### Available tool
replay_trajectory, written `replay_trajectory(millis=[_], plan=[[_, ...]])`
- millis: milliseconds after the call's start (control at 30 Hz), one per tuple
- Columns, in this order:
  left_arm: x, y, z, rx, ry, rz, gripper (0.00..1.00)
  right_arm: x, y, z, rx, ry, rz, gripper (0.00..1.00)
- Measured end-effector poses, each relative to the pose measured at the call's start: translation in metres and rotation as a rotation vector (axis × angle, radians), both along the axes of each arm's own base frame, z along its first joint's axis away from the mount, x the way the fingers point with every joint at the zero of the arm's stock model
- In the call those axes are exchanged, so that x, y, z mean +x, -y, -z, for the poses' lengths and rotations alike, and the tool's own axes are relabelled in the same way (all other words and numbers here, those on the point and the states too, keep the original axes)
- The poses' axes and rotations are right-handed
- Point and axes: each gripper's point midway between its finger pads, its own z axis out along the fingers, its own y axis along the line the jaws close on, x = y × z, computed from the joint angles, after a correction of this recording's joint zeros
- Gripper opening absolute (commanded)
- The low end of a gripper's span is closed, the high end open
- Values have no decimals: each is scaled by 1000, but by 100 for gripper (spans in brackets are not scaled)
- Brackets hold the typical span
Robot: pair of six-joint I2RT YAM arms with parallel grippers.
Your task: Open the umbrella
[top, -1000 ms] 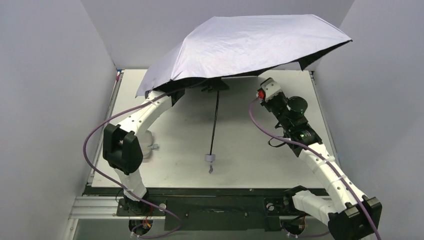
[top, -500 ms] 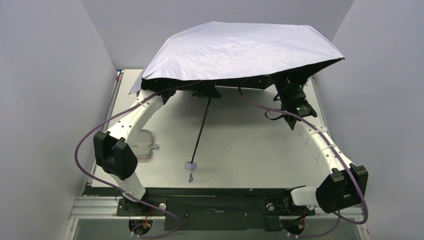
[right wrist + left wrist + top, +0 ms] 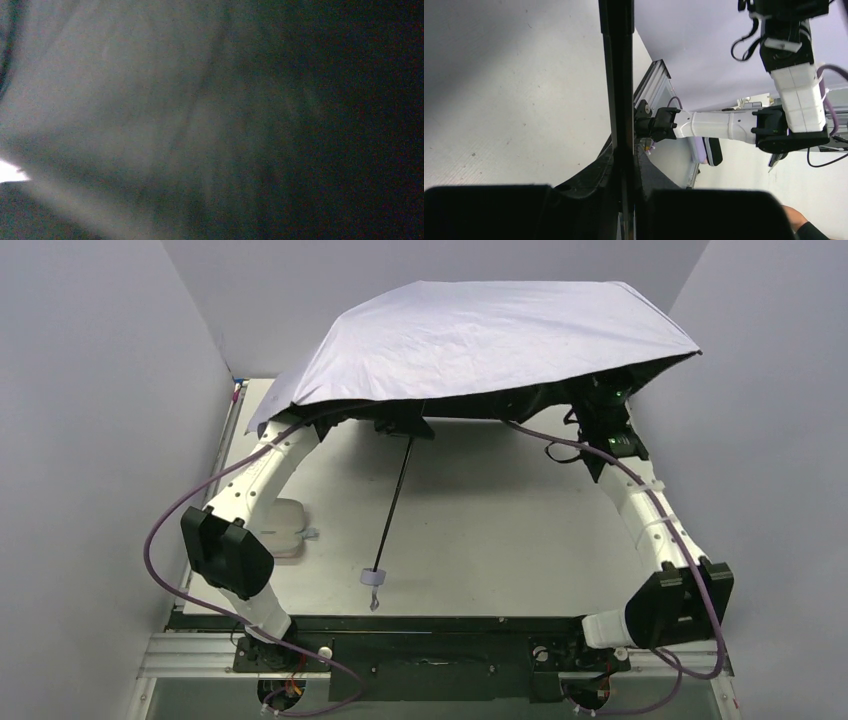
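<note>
1. Location of the umbrella (image 3: 500, 335): aloft over the far half of the desk (image 3: 480, 530), canopy spread wide. Black shaft (image 3: 392, 505) slanting down toward the near edge, pale handle (image 3: 372, 578) low at its end. Handle touching the desk or just above it: cannot tell.
2. State of left fingers (image 3: 484, 212): one on each side of the shaft in the wrist view, judged clenched on the umbrella at the flared black part near the hub.
3. State of right fingers: hidden beneath the canopy, wrist view nothing but dark blurred fabric. Released or clenched: cannot tell.
4. Task judged nearly done. Latch of the runner not visible.
5. Risk: collapse of the canopy on release, if the runner is unlatched.
6. Risk: swing or slip of the tilted umbrella in a grasp high on the shaft, with the wide canopy as lever and the handle end free.
7. Risk: canopy edge against the right wall (image 3: 760, 390) or back wall (image 3: 300, 300), both near.
8. Risk: snag of ribs on the right arm (image 3: 640, 510) or its purple cable (image 3: 560, 440) during any pull-out from under the fabric.
9. Surface: pale matte desk, faintly speckled in the left wrist view. Soft pale pouch (image 3: 282, 530) just beside the left arm (image 3: 265, 470), apart from the shaft.
10. Room: plain grey walls close around the desk on three sides. Black rail (image 3: 450, 650) with both arm bases along the near edge.
</note>
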Motion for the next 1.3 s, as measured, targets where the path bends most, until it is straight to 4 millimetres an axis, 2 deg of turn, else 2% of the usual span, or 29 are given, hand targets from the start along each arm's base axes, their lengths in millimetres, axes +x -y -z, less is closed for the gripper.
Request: replay_trajectory(millis=[67,133,300,400,600,800,900,1100,1200,1300], plan=[[3,-2,-5,-4,7,-8,0,-15,-8,4,-16,-36,-78,31],[7,-3,-9,-8,17,-14,0,-41,-19,12,-45,-92,-177,38],[12,-2,-10,-8,20,-16,0,-100,-44,22,-114,-220,-392,45],[11,-2,-7,-4,9,-12,0,-118,-55,27,-166,-291,-490,48],[5,3,-4,6,26,16,0,-132,-59,50,-318,-368,-596,51],[-3,10,0,22,63,55,0,-120,-59,69,-421,-398,-629,53],[-5,12,3,31,77,63,0,-111,-58,69,-463,-353,-610,52],[-5,11,6,44,86,59,0,-111,-55,69,-509,-281,-559,52],[-4,10,9,53,89,52,0,-119,-51,58,-523,-219,-525,52],[-3,10,11,59,91,47,0,-137,-49,50,-532,-158,-510,54]])
